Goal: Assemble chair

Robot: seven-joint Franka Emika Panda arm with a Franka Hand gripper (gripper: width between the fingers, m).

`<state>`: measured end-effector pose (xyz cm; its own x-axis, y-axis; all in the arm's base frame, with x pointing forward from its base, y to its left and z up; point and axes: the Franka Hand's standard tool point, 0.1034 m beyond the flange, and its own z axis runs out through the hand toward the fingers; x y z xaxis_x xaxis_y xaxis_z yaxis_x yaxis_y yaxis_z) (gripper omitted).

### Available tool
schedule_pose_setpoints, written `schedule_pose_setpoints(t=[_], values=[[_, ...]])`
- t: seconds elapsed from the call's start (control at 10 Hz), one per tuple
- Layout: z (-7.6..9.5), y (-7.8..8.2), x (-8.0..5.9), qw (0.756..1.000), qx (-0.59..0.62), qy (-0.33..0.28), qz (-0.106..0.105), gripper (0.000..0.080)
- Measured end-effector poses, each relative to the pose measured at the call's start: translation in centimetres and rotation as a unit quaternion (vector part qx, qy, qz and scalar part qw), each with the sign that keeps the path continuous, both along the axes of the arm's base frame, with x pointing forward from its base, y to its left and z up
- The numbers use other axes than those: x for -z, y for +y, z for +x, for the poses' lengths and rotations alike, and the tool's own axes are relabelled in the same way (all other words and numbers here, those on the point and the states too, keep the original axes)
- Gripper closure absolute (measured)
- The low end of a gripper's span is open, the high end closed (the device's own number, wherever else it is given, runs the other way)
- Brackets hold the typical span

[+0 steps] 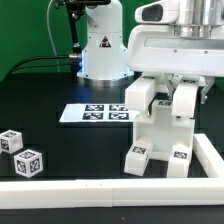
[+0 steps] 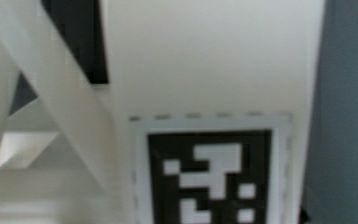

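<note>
The partly built chair [image 1: 160, 135] stands upright at the exterior view's right, glossy white, with tagged feet [image 1: 137, 153] on the black table. My gripper [image 1: 164, 100] comes down from above, and its fingers [image 1: 140, 97] stand on either side of the chair's upper piece, shut on it. In the wrist view that piece [image 2: 211, 110] fills the frame very close, with its black-and-white tag [image 2: 211, 175] facing the camera. Two loose cube-like legs [image 1: 10, 140] [image 1: 30, 161] lie at the exterior view's left. The contact between pads and piece is hidden.
The marker board [image 1: 95, 113] lies flat behind the chair, in front of the robot base [image 1: 100, 50]. A long white border rail [image 1: 100, 190] runs along the front and turns up the right side [image 1: 208, 150], close to the chair's feet.
</note>
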<state>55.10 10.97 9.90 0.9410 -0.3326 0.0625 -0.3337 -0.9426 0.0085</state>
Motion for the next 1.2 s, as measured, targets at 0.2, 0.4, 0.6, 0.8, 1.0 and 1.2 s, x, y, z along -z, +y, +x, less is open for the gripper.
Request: schedule_pose_setpoints(t=[0.2,0.4,0.6,0.8,1.0,1.2], values=[[0.1,0.0,0.1,1.0,0.0,-0.001,0.0,0.0517],[0.4,-0.3,0.1,1.0,-0.003,-0.002,0.001,0.0517],[0.8,-0.2,0.1,1.0,-0.002,-0.003,0.0,0.0463],[1.0,-0.3,0.1,1.0,-0.003,-0.004,0.0,0.0325],[1.0,-0.6,0.1,1.0,-0.002,-0.004,0.0,0.016],[1.0,-0.6,0.0,1.0,-0.002,-0.004,0.0,0.0152]])
